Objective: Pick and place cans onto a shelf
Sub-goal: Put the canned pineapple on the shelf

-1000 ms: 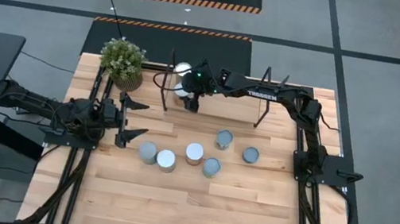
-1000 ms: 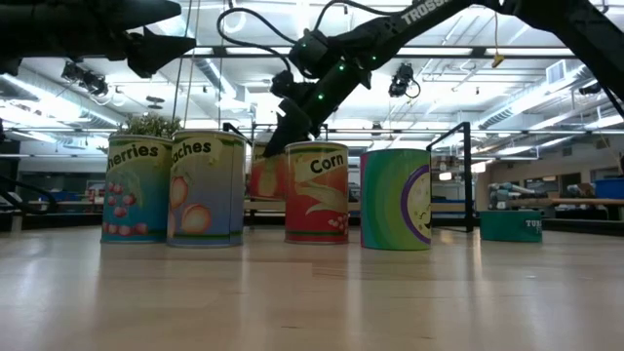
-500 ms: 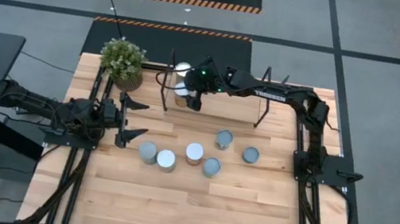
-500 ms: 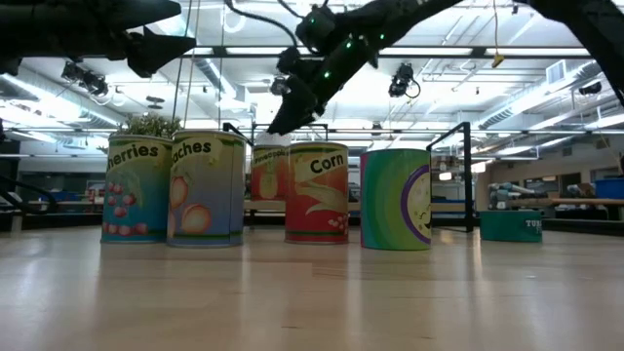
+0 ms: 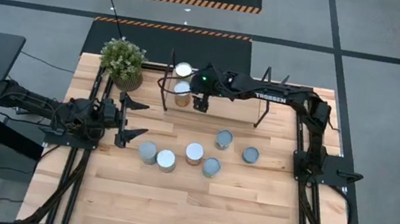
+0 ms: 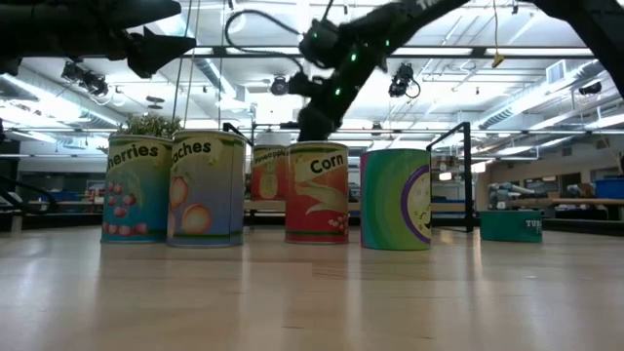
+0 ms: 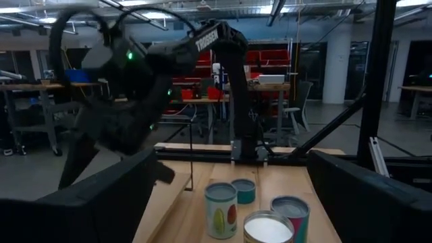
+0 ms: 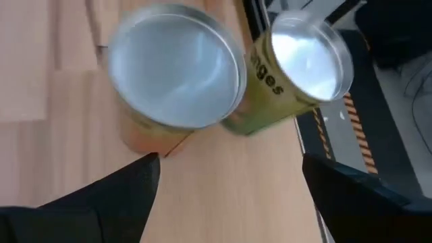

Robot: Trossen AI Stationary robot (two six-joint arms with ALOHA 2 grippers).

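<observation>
Two cans stand upright on the shelf [image 5: 232,111] at its left end: a far one [image 5: 183,70] and a near one [image 5: 182,89]. They also show in the right wrist view, the near one [image 8: 177,74] and the far one with a yellow label [image 8: 307,57]. My right gripper [image 5: 201,104] [image 8: 229,165] is open and empty, just to the right of the near can and above the shelf. Several more cans [image 5: 194,153] stand on the table's middle. My left gripper [image 5: 146,119] is open and empty at the table's left.
A potted green plant [image 5: 122,62] stands at the far left corner, beside the shelf's left black frame [image 5: 168,83]. The shelf's right frame [image 5: 263,98] stands mid-table at the far side. Bare tabletop [image 5: 192,215] lies toward the near edge.
My right gripper has moved away from the near can on the shelf and drawn back toward the table's right edge. The can stays upright on the shelf.
</observation>
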